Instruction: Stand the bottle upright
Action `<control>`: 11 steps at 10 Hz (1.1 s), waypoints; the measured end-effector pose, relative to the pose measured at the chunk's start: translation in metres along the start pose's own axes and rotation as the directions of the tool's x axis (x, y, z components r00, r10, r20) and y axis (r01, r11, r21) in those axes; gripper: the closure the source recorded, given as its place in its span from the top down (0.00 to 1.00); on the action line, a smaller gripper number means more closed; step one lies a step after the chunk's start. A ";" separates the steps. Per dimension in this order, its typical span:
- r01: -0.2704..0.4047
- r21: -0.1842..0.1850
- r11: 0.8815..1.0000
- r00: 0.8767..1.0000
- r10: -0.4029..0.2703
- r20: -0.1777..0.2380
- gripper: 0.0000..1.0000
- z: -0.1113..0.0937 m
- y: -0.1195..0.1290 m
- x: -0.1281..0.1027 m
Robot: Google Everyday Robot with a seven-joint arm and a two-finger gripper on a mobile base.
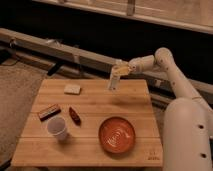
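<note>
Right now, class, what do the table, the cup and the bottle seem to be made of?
Table: pale wood, matte; plank seams show. Cup: likely plastic, whitish, translucent. Bottle: none that I can make out; the tool is shut, over the table's far edge.

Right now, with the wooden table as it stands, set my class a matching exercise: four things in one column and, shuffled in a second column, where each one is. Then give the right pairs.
Things
1. claw
2. cup
3. orange plate
4. pale block

Places
A. near edge of the table, right side
B. far left part of the table
C. over the table's far edge, right of middle
D. near edge of the table, left side

Pairs: 1-C, 2-D, 3-A, 4-B
</note>
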 end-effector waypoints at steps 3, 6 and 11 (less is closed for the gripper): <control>0.000 -0.001 1.000 1.000 0.000 0.000 0.00 0.001 0.000 0.000; 0.000 -0.001 1.000 1.000 0.000 0.000 0.00 0.001 0.000 0.000; -0.001 0.000 1.000 1.000 0.001 0.000 0.14 0.000 0.000 0.000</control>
